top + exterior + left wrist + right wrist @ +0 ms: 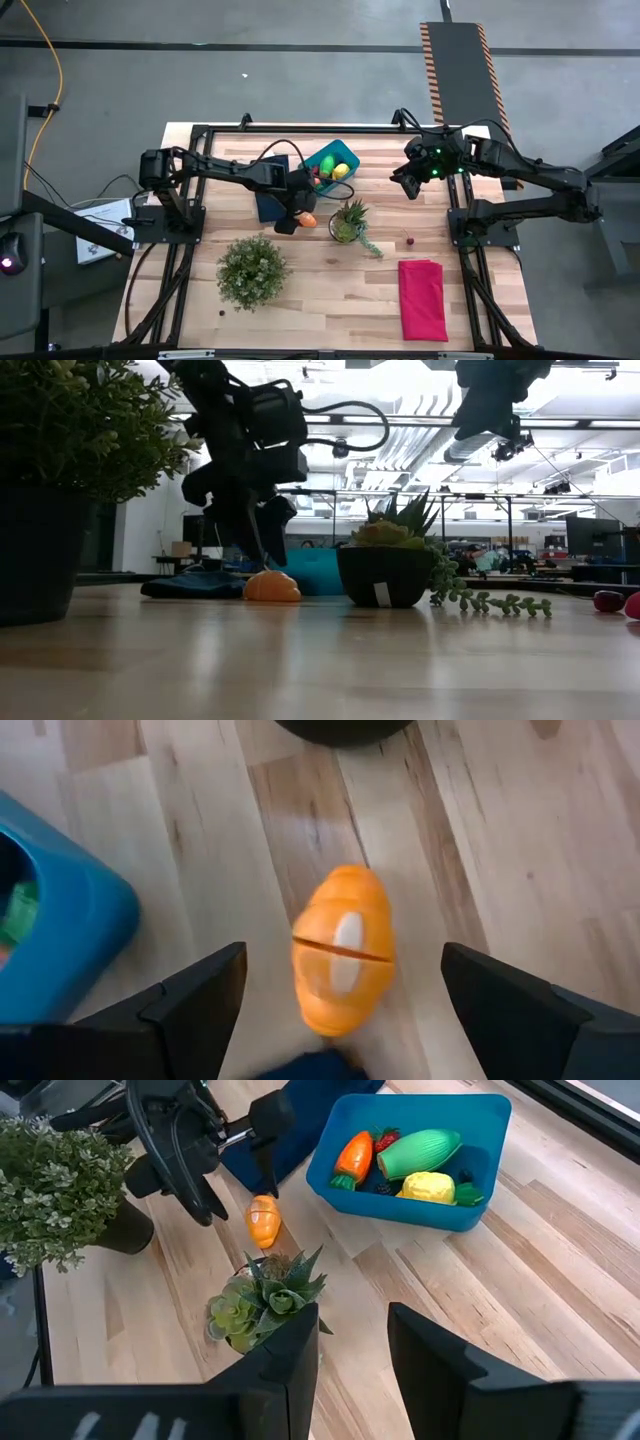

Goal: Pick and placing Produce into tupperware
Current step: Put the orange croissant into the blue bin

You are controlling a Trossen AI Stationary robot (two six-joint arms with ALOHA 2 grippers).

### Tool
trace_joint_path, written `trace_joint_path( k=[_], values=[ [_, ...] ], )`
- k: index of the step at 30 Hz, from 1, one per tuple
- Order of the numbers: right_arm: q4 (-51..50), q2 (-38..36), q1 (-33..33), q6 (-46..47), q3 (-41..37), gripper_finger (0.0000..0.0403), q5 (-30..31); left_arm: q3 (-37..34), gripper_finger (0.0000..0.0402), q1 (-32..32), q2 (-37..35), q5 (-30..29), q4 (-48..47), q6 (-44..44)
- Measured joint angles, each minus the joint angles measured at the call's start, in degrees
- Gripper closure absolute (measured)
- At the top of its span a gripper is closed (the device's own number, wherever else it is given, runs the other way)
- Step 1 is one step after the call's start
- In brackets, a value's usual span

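Note:
An orange oval [343, 948] lies on its side on the bare wood, between the blue tub [400, 1205] and the spiky potted plant [262, 1298]. My left gripper [345, 1015] is open above it, one finger on each side, not touching it. The oval also shows in the low view [272, 587] and the high view [308, 219]. The tub [335, 165] holds an orange carrot [355, 1155], a green oval [420, 1150] and a yellow lemon [428, 1185]. My right gripper [350, 1370] is open and raised over the table's far right part [408, 185].
A bushy potted plant [252, 270] stands near the left front. The spiky plant [348, 220] stands just right of the orange oval. A dark blue cloth [270, 205] lies under the left arm. A red cloth [422, 298] and a small dark red piece [409, 240] lie to the right.

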Motion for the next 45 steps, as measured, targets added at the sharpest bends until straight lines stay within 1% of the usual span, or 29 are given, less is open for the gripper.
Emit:
trace_joint_path(
  k=[3,9,21,45],
  values=[
    [0.0,0.0,0.0,-0.1,0.0,0.0289,0.0,0.0,0.008,0.0,0.0,-0.3,0.9,2.1],
    [0.0,0.0,0.0,-0.2,0.0,0.0289,0.1,0.0,0.008,0.0,0.4,-0.3,1.5,3.4],
    [0.0,0.0,0.0,-0.4,0.0,0.0289,0.1,0.0,0.008,0.0,3.8,-0.3,0.7,3.4],
    [0.0,0.0,0.0,-0.6,0.0,0.0289,0.6,0.0,0.008,0.0,5.4,-0.9,1.0,3.9]
  ],
)
